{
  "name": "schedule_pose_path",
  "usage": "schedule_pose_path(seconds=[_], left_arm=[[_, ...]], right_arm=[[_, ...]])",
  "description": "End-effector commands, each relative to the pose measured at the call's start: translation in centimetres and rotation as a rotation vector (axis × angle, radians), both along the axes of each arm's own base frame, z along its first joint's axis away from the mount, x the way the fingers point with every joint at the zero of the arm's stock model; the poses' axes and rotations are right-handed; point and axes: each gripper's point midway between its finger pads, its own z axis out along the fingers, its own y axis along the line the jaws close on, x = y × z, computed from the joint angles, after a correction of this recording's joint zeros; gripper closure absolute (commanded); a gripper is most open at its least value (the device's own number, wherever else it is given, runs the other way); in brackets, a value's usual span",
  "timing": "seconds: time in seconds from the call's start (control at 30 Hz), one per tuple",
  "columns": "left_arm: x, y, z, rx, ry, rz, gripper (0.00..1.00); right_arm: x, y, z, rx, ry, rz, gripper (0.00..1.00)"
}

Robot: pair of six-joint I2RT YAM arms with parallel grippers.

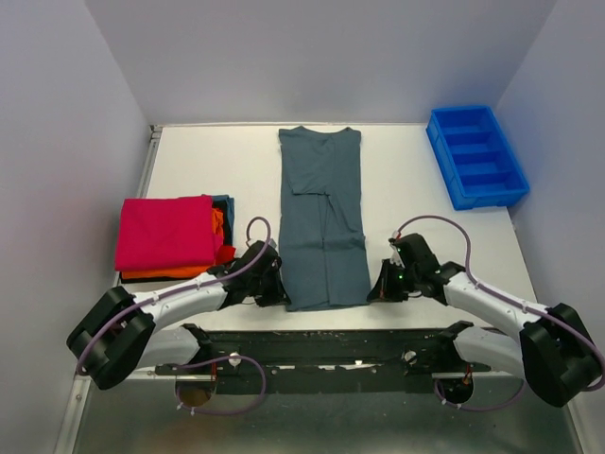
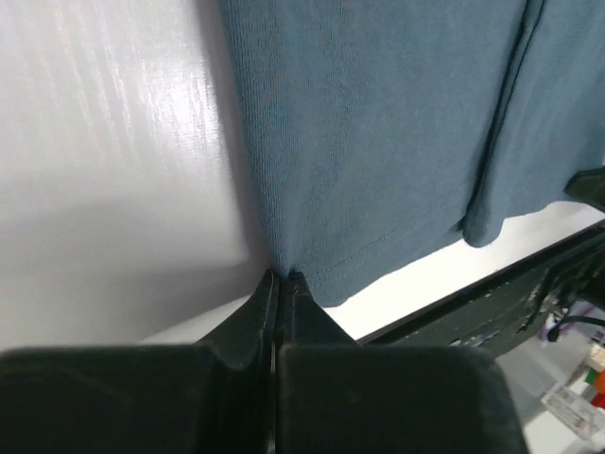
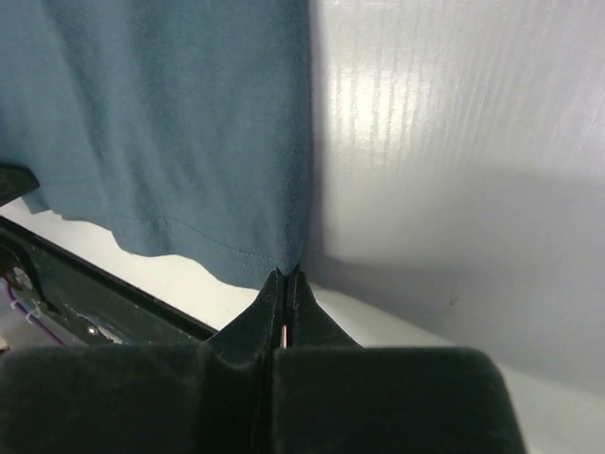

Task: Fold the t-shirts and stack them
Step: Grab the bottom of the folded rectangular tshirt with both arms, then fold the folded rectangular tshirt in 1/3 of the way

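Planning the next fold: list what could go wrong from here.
1. The left end effector and right end effector pinch only the very hem corners of the grey-blue t-shirt; it could slip out when lifted.
2. Its folded-in sides may fall open.
3. The left arm lies beside the folded stack and might nudge it.

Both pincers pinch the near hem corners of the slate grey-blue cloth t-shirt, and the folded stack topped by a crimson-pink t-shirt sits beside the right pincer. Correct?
No. The top external view shows the crimson-pink-topped folded stack beside the left pincer, not the right.
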Motion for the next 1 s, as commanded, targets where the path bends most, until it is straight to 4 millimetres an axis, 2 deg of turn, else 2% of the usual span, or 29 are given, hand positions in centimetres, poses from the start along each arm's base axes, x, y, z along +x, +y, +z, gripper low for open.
schedule_pose_path(seconds=[0.0,0.17,0.33,0.43,0.53,0.6,0.63,0.7,0.97], left_arm=[[-1.3,1.1,0.4,0.049,0.029,-0.037,1.0],[-1.9,1.6,2.3,0.052,0.016,-0.067,1.0],[-1.9,1.2,3.6,0.025,0.0,-0.086,1.0],[-1.2,0.7,4.5,0.025,-0.01,-0.094,1.0],[-0.3,-0.3,5.7,-0.001,-0.03,-0.108,1.0],[0.8,-0.5,6.4,-0.006,-0.049,-0.103,1.0],[1.6,-0.5,6.8,-0.005,-0.059,-0.098,1.0],[3.5,-0.2,7.7,-0.004,-0.089,-0.076,1.0],[12.7,1.3,11.7,-0.015,-0.23,0.052,1.0]], right_arm=[[-1.4,0.1,1.0,0.026,0.015,0.014,0.99],[-2.4,-0.3,2.3,0.044,0.004,0.01,0.99],[-2.9,-0.1,3.2,0.082,-0.003,0.018,0.99],[-2.2,-0.1,4.5,0.075,-0.036,0.009,0.99],[-0.6,0.1,6.6,0.07,-0.089,-0.013,0.99],[0.9,0.1,7.7,0.044,-0.131,-0.033,0.99],[1.8,0.2,8.8,0.038,-0.165,-0.036,0.99],[3.4,0.3,9.6,0.005,-0.189,-0.05,0.99],[11.1,1.7,12.0,-0.065,-0.226,-0.074,0.99]])
